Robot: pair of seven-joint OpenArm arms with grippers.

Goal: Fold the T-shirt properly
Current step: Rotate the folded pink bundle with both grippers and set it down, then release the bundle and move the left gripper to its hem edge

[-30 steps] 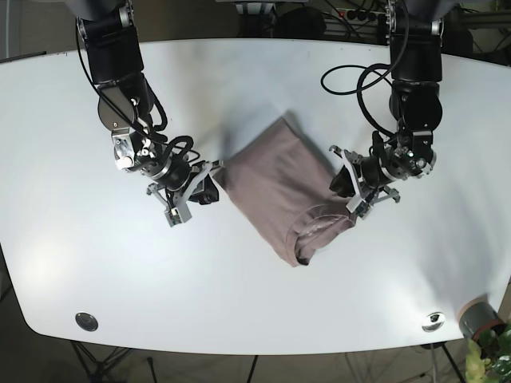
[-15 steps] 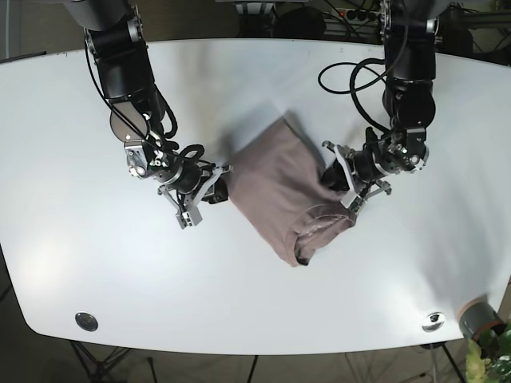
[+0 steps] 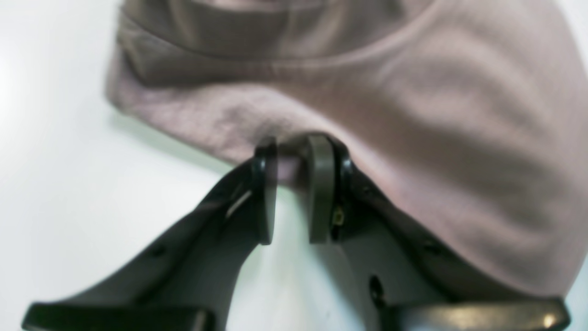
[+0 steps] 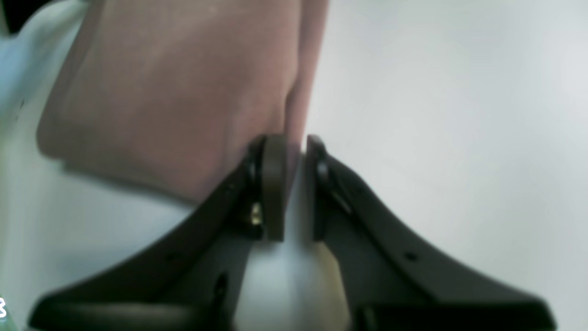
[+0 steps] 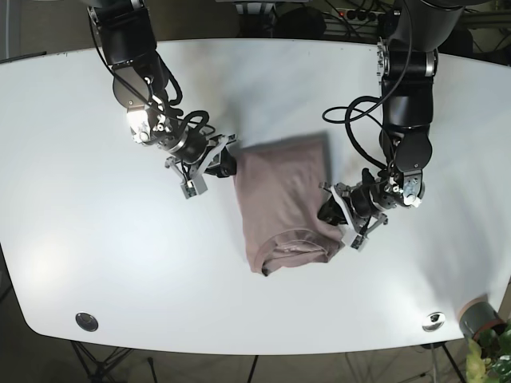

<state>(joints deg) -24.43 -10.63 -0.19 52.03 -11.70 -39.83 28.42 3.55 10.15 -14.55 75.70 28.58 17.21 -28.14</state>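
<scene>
Only partly visible: both wrist views are blurred and cut the T-shirt [image 5: 286, 201] off.
Right gripper [image 4: 290, 151]: jaws press against a shirt edge.
T-shirt: folded, mid-counter [image 5: 96, 255], between both grippers.
Left gripper [image 3: 294, 154]: jaws push against the shirt's edge.
Writing: none legible.
</scene>
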